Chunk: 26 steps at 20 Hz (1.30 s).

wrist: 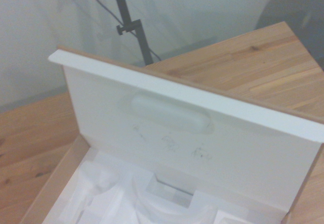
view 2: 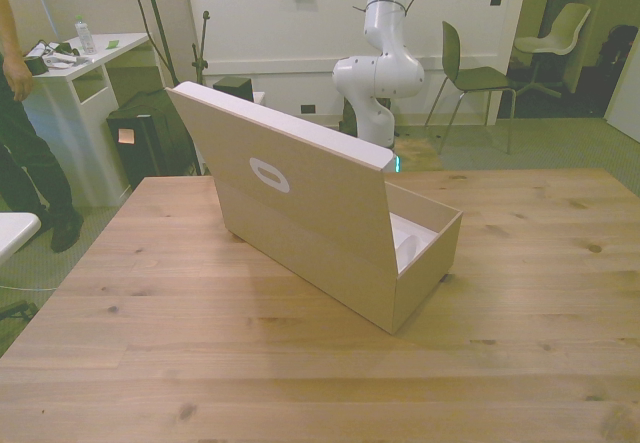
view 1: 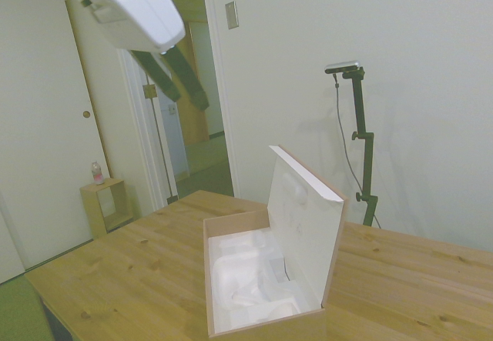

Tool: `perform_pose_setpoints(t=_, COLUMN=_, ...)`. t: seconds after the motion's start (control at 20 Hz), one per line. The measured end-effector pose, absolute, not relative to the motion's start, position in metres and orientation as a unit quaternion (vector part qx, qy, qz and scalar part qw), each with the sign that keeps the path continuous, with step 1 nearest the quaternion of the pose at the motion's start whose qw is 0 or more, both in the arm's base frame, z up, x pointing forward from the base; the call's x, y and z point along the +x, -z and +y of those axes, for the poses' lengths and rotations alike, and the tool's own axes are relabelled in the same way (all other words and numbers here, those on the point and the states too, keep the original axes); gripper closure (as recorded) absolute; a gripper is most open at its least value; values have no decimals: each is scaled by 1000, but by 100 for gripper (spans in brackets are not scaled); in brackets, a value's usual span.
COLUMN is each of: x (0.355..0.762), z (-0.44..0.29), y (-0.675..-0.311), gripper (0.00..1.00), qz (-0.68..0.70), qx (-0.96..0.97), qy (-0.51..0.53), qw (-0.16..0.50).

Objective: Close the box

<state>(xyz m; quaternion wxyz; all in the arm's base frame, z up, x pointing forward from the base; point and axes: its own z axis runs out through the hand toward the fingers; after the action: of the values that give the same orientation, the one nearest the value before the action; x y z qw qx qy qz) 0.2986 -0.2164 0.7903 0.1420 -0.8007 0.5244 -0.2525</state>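
The box [view 1: 266,279] sits mid-table, lid [view 1: 304,214] upright past vertical; the gripper [view 1: 173,71], finger state indiscernible, hangs high toward ten o'clock of the lid in the side view, facing its white lining.

The box [view 2: 330,263] is sitting mid-counter [view 2: 520,343], its lid [view 2: 275,168] standing raised and tilted. A person [view 2: 25,113] is standing beyond the counter's left edge.

No readable text; faint illegible marks inside box [wrist: 167,148] lid.
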Motion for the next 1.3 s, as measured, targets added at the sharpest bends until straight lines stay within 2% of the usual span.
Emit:
perform_pose_setpoints(t=0.25, x=346, z=-250, y=-788, gripper=0, qz=563, qx=-776, qy=254, qw=127)
perform_pose_setpoints(t=0.8, x=406, z=-325, y=-775, gripper=0, qz=615, qx=-739, qy=254, qw=109)
perform_pose_setpoints(t=1.3, x=519, z=-351, y=-725, gripper=0, qz=631, qx=-729, qy=253, qw=77)
